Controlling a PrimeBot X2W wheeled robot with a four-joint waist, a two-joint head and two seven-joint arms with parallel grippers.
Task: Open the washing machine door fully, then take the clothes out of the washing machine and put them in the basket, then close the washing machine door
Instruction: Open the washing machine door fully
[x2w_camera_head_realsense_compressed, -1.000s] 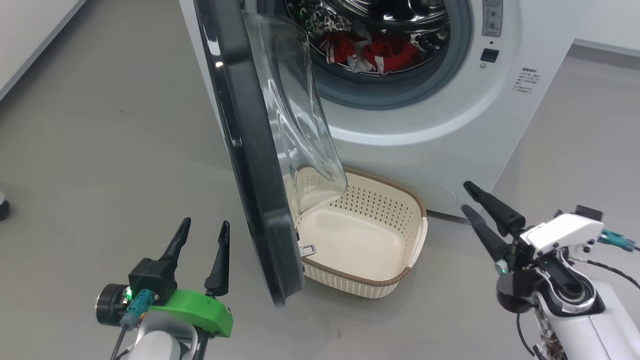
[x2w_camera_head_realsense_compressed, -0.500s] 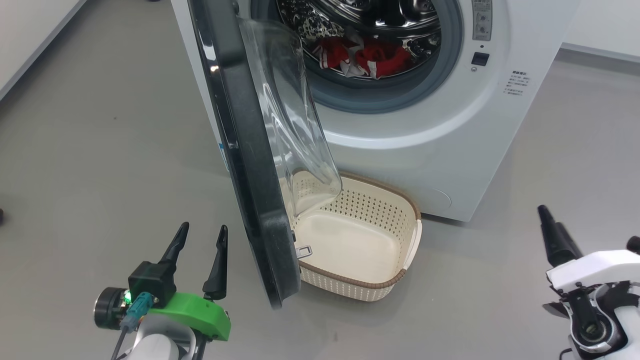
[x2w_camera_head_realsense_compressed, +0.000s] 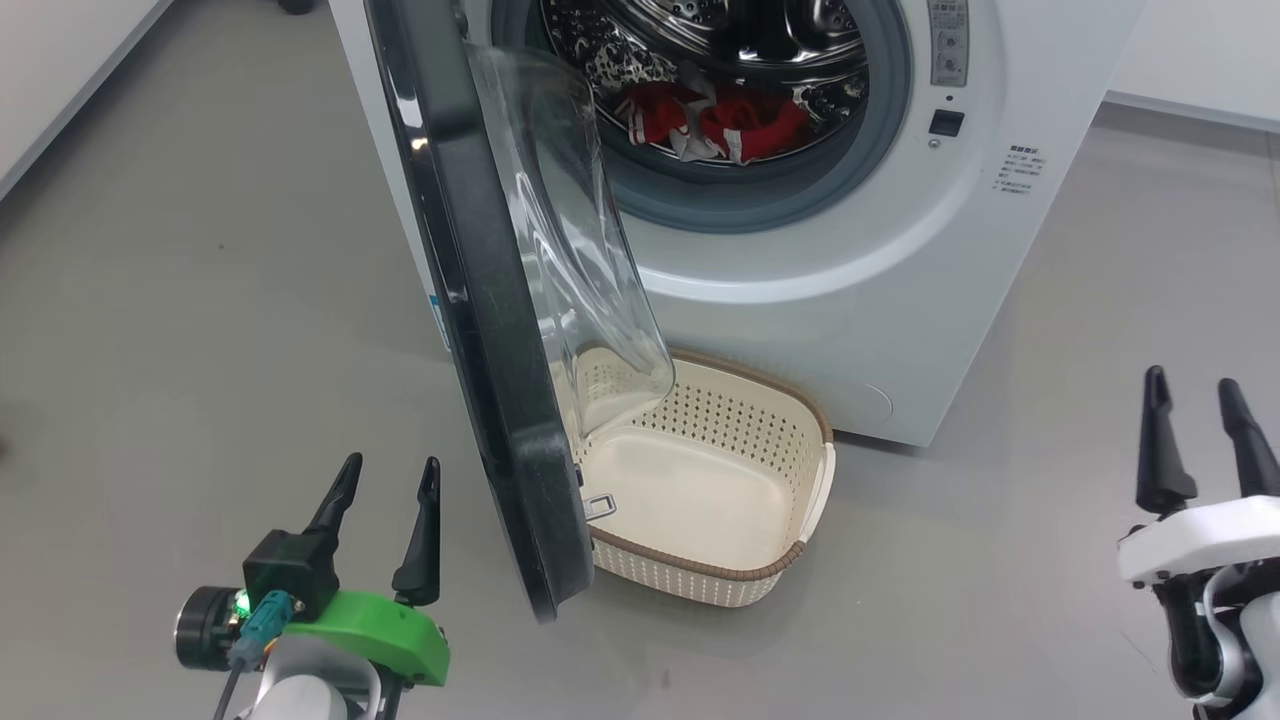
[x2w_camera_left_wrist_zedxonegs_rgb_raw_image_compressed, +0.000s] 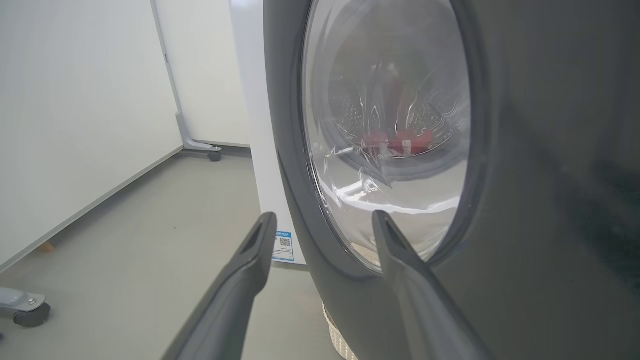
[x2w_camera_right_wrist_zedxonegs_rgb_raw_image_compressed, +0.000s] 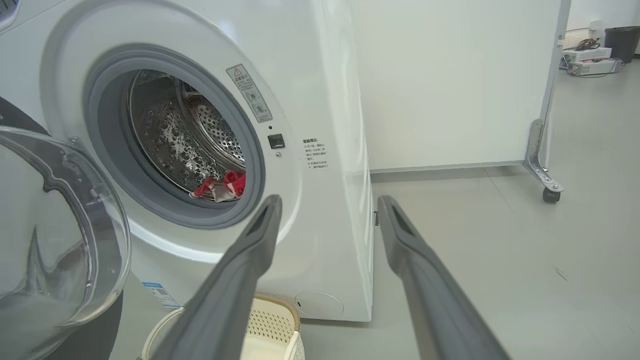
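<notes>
The white washing machine (x2w_camera_head_realsense_compressed: 860, 270) stands ahead, its black-rimmed door (x2w_camera_head_realsense_compressed: 480, 300) swung out towards me, the glass bowl over the basket's left part. Red clothes (x2w_camera_head_realsense_compressed: 720, 120) with white-grey fabric lie in the steel drum, also seen in the right wrist view as red clothes (x2w_camera_right_wrist_zedxonegs_rgb_raw_image_compressed: 225, 184). The cream basket (x2w_camera_head_realsense_compressed: 790, 555) sits empty on the floor before the machine. My left gripper (x2w_camera_head_realsense_compressed: 385, 478) is open, low left of the door's outer face (x2w_camera_left_wrist_zedxonegs_rgb_raw_image_compressed: 525, 200). My right gripper (x2w_camera_head_realsense_compressed: 1195, 398) is open at the lower right, apart from everything, pointing at the machine's right front corner (x2w_camera_right_wrist_zedxonegs_rgb_raw_image_compressed: 350, 200).
Grey floor (x2w_camera_head_realsense_compressed: 200, 300) spreads to both sides of the machine. A white wall panel (x2w_camera_left_wrist_zedxonegs_rgb_raw_image_compressed: 75, 125) on castor feet runs along the left. Another panel with a castor (x2w_camera_right_wrist_zedxonegs_rgb_raw_image_compressed: 550, 192) stands behind the machine at the right, with equipment at the far corner.
The right arm drew back to the lower right and its fingers turned upright. The head camera shifted, so the machine sits a little lower and further left. The left gripper has barely moved.
</notes>
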